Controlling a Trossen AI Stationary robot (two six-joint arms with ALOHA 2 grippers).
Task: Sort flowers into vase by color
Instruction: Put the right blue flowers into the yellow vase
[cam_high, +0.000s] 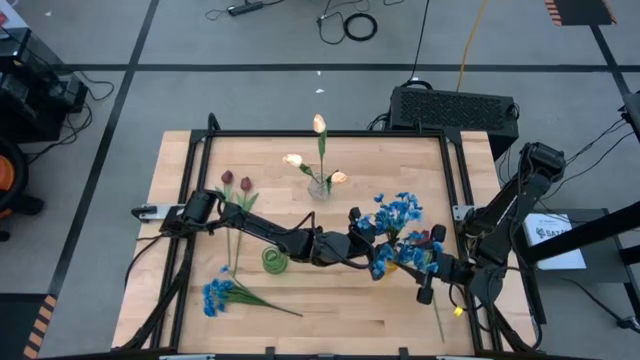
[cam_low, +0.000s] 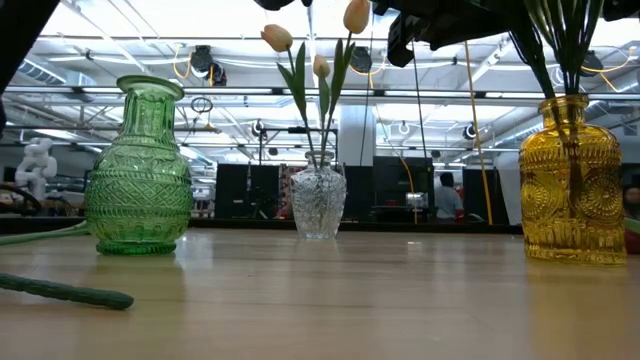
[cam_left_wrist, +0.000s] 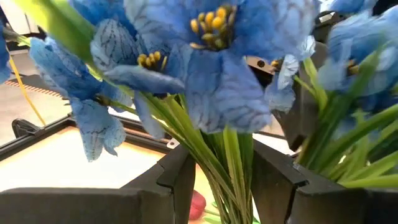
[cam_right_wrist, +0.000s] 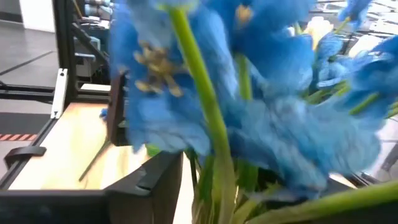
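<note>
Holding blue flower stems (cam_left_wrist: 227, 162) between fingers, left gripper (cam_high: 362, 240) pinches bunch above yellow vase (cam_low: 572, 185) at table's right side. Right gripper (cam_high: 432, 262) just beside bunch, blue blooms (cam_right_wrist: 249, 118) crowd its view; whether its jaws are spread or clamped, cannot tell. Cream tulips (cam_high: 318, 160) stand in clear vase (cam_low: 318, 200); green vase (cam_low: 140, 170) empty; red tulips (cam_high: 237, 185) and another blue stem (cam_high: 225, 293) lie on table (cam_high: 380, 320). Risk: arms crowd together, stems could snag and pull from vase or tip it
</note>
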